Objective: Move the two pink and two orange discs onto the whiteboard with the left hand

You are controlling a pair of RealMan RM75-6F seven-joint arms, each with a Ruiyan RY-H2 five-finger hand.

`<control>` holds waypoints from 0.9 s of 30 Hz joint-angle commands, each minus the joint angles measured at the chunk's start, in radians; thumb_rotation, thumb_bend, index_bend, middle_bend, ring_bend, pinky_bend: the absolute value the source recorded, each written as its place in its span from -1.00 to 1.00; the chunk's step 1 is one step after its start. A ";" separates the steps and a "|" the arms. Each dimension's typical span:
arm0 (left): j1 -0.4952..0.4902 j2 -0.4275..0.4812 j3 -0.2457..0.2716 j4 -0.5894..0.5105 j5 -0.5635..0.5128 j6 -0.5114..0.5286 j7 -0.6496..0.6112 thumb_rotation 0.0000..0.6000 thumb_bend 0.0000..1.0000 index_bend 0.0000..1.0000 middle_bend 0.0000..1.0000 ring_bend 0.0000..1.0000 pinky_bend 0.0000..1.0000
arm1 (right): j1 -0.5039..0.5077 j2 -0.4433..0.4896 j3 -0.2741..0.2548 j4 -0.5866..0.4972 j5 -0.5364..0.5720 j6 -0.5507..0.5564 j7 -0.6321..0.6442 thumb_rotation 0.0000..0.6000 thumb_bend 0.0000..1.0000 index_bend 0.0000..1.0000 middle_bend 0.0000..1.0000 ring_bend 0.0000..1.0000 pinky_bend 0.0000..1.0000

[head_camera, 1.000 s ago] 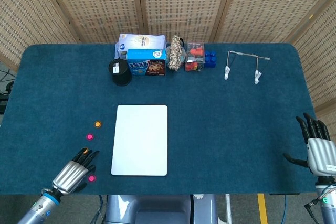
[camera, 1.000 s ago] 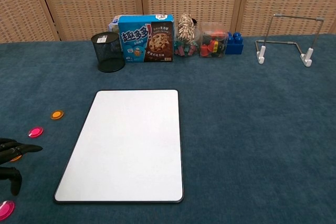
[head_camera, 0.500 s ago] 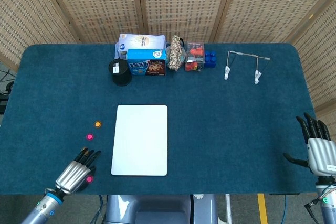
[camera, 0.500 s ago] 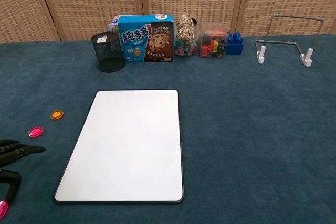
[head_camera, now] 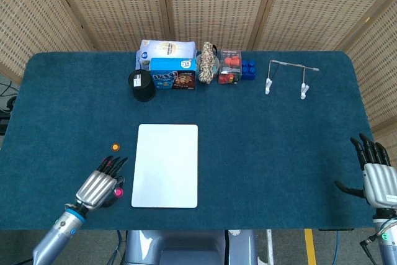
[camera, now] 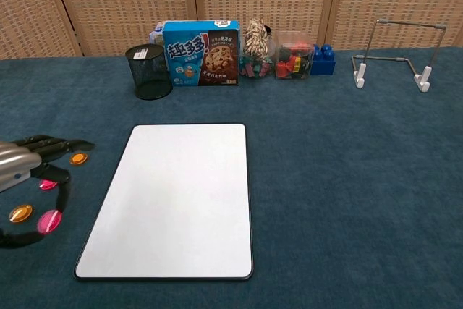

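Holding a pink disc (camera: 49, 221), the left hand (head_camera: 100, 187) sits raised just left of the whiteboard (head_camera: 165, 164); in the chest view the disc appears pinched between the thumb and a finger, lifted off the cloth. We judge this as the carry of the first disc toward the board, which has nothing on it yet. The other fingers (camera: 54, 142) stretch forward, loosely spread, pointing toward the board's left edge.

Disc positions, chest view:
- second pink disc (camera: 47, 184): on the counter (head_camera: 267, 147), partly hidden under the left hand.
- orange disc (camera: 78, 158): on the counter near the board's left edge, just beside the fingertips, not touched as far as we can tell.
- second orange disc (camera: 20, 213): on the counter, near the held pink one.

In the head view only one orange disc and the held pink one show; the hand covers the rest.

All four discs cluster left of the board, which suits the left arm: short reach, no crossing.

The right hand (head_camera: 376, 178) rests at the far right edge of the counter, fingers apart, holding nothing, well apart from the work.

Along the back edge stand a black mesh cup (head_camera: 142, 85), a cookie box (camera: 201, 53), a jar of small toys (camera: 291, 56) and a wire stand (camera: 396, 56), all clear of the path.
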State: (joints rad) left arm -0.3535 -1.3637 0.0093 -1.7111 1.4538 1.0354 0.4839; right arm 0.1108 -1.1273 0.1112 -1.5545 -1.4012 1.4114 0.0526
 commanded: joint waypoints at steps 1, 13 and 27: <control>-0.071 -0.037 -0.070 -0.053 -0.136 -0.070 0.115 1.00 -0.38 0.09 -1.00 -1.00 -1.00 | 0.001 0.001 0.000 0.001 0.000 -0.002 0.000 1.00 -0.94 -1.00 -1.00 -1.00 -1.00; -0.138 -0.119 -0.071 -0.041 -0.275 -0.075 0.201 1.00 -0.58 -0.64 -1.00 -1.00 -1.00 | 0.002 0.004 0.000 0.000 0.004 -0.010 0.009 1.00 -0.94 -1.00 -1.00 -1.00 -1.00; -0.080 0.019 -0.020 0.064 -0.252 -0.037 -0.052 1.00 -0.51 -0.42 -1.00 -1.00 -1.00 | 0.001 0.008 -0.002 -0.006 0.007 -0.013 0.013 1.00 -0.94 -1.00 -1.00 -1.00 -1.00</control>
State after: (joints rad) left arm -0.4539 -1.3768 -0.0243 -1.6939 1.2032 0.9973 0.4923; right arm 0.1121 -1.1199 0.1095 -1.5609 -1.3942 1.3982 0.0651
